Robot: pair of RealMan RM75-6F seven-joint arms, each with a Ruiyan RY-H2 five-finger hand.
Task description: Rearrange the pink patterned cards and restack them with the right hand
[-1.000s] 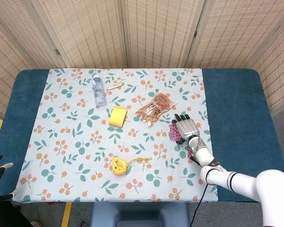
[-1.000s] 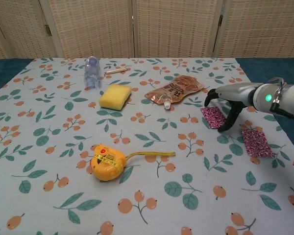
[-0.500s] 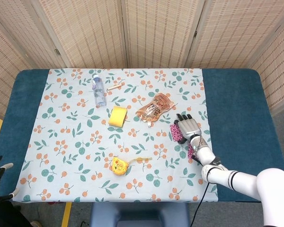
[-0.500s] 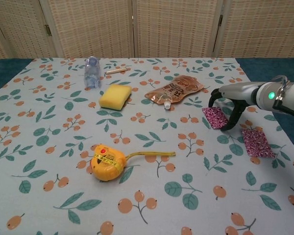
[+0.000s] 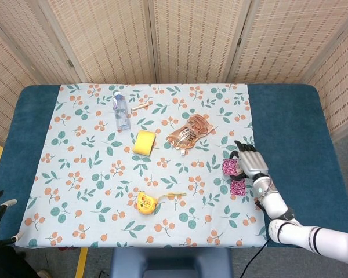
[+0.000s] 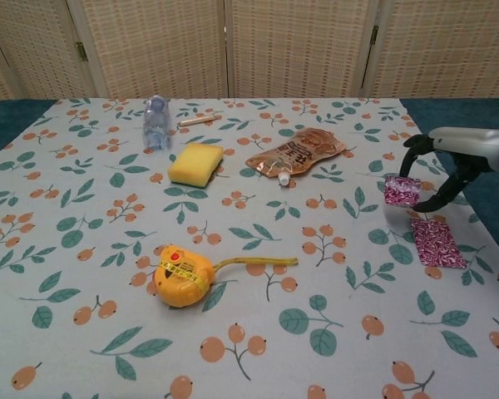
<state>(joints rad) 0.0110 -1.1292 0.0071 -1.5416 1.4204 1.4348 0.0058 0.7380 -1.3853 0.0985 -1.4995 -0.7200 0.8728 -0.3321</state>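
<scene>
Right hand (image 6: 437, 170) carried a pink card (image 6: 400, 190) toward its twin (image 6: 437, 243).

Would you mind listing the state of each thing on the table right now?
Right hand: holds one card.
Held card: lifted off the cloth.
Second card: flat on the cloth.
Bottle: lying down.
Pouch: lying flat.
Tape measure: tape partly pulled out.
Sponge: lying flat.
</scene>
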